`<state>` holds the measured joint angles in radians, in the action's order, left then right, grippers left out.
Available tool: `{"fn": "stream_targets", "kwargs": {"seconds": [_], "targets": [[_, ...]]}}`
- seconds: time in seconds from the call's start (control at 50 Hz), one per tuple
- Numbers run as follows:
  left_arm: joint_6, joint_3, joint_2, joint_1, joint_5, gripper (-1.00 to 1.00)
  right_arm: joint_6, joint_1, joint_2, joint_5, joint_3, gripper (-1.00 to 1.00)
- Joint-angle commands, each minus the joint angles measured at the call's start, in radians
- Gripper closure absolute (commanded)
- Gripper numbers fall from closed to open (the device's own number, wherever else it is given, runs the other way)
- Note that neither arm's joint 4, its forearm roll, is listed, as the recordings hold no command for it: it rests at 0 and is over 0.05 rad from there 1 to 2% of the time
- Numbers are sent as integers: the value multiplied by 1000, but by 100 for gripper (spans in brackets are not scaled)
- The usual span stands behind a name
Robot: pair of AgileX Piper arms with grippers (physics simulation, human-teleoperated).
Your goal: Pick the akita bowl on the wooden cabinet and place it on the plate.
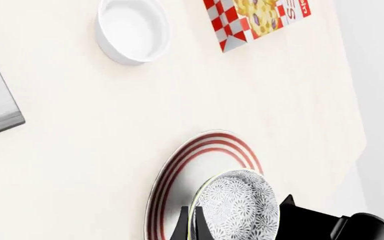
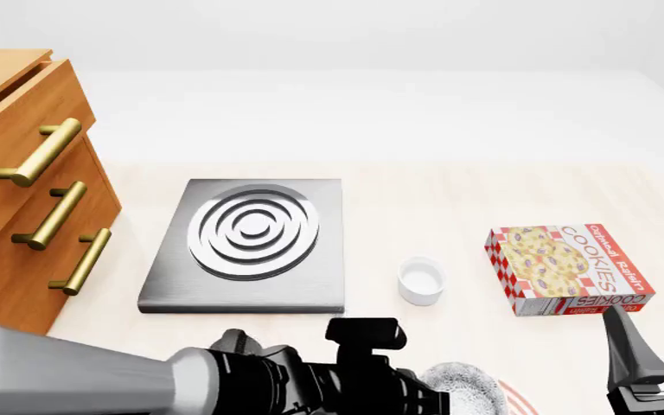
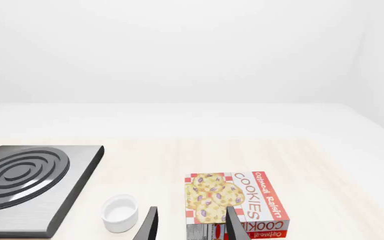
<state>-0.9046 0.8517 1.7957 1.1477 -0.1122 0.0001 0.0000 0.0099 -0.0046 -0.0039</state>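
My left gripper is shut on the rim of the akita bowl, a grey-and-white speckled bowl that hangs tilted over the plate, white with red rings. Whether bowl and plate touch I cannot tell. In the front view the bowl and a sliver of the plate peek out past my left arm at the bottom edge. The wooden cabinet stands at the far left with nothing seen on top. My right gripper is open and holds nothing, near the front right of the table.
A square steel hob lies in the middle left. A small white cup stands right of it, and a cookie box lies further right. A black shape, part of my left gripper, sits beside the bowl.
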Motion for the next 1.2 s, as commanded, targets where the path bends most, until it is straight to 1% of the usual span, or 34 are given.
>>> {"fn": "stream_targets", "kwargs": {"seconds": [0.02, 0.36, 0.46, 0.48, 0.62, 0.9, 1.04, 1.2], "targets": [[-5, 2, 5, 8, -13, 100, 0, 0, 0, 0, 0, -100], [2, 4, -1, -2, -9, 100, 0, 0, 0, 0, 0, -100], [36, 22, -6, 0, 3, 100, 0, 0, 0, 0, 0, -100], [53, 30, -10, -6, 11, -100, 0, 0, 0, 0, 0, -100], [76, 42, -34, 2, 23, -100, 0, 0, 0, 0, 0, -100], [82, 39, -81, 25, 41, -100, 0, 0, 0, 0, 0, -100], [96, 35, -114, 10, 59, -100, 0, 0, 0, 0, 0, -100], [143, 42, -171, -33, 95, -100, 0, 0, 0, 0, 0, -100]]}}
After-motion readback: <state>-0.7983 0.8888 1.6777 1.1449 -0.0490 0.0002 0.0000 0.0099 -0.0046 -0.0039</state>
